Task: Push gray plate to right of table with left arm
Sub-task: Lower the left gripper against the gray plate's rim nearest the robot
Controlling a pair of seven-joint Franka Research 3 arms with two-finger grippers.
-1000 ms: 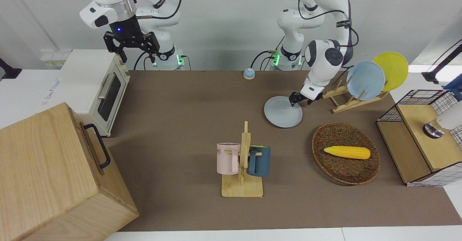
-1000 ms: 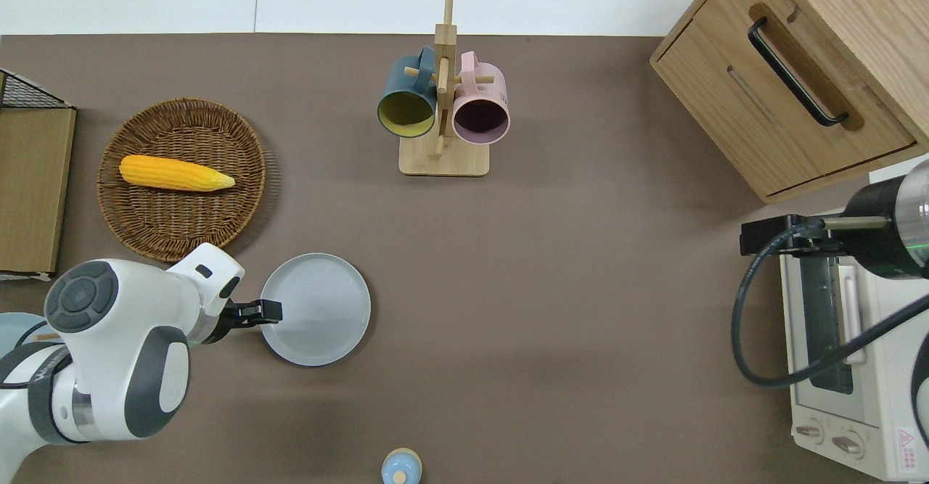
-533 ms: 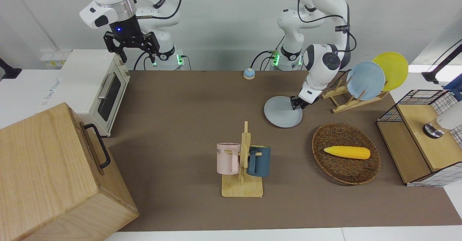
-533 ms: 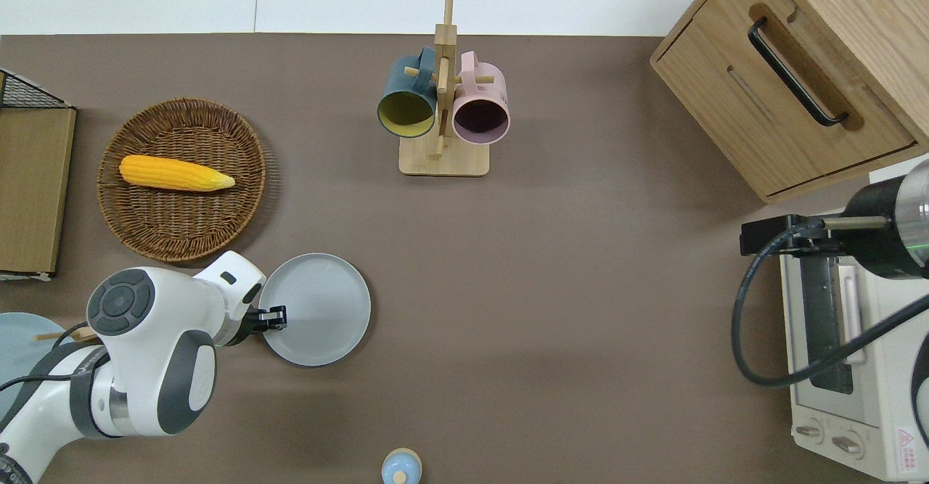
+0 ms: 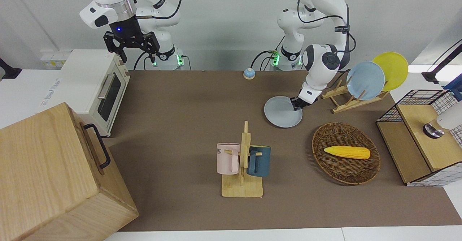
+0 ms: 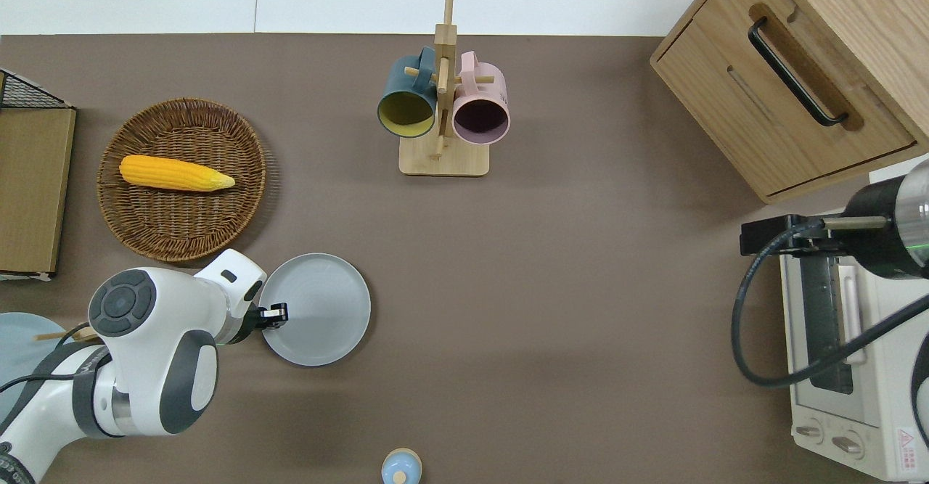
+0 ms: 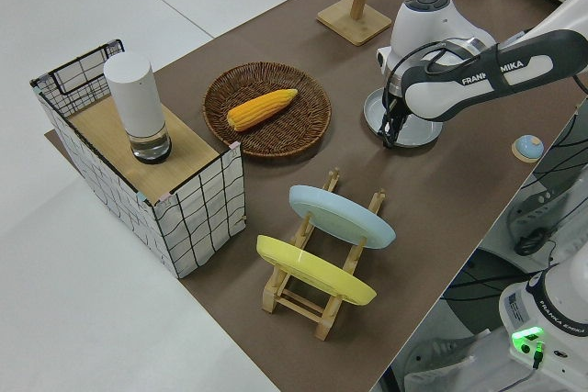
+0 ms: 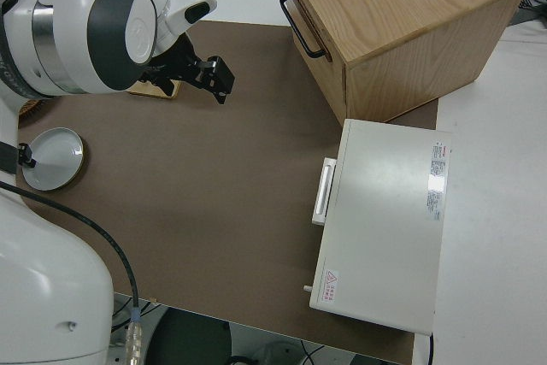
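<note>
The gray plate lies flat on the brown table, toward the left arm's end; it also shows in the overhead view and the left side view. My left gripper is low at the plate's rim on the side toward the left arm's end, and its partly open, closing fingertips reach just over the rim and touch it. It holds nothing. My right gripper is open and empty, and that arm is parked.
A wicker basket with a corn cob lies farther from the robots than the plate. A mug tree stands mid-table. A rack with sky-blue and yellow plates, a bell, a toaster oven and a wooden cabinet stand around.
The left arm has swung in toward the plate and its gripper has slid a little further over the rim. The plate has hardly moved. The right arm has not moved.
</note>
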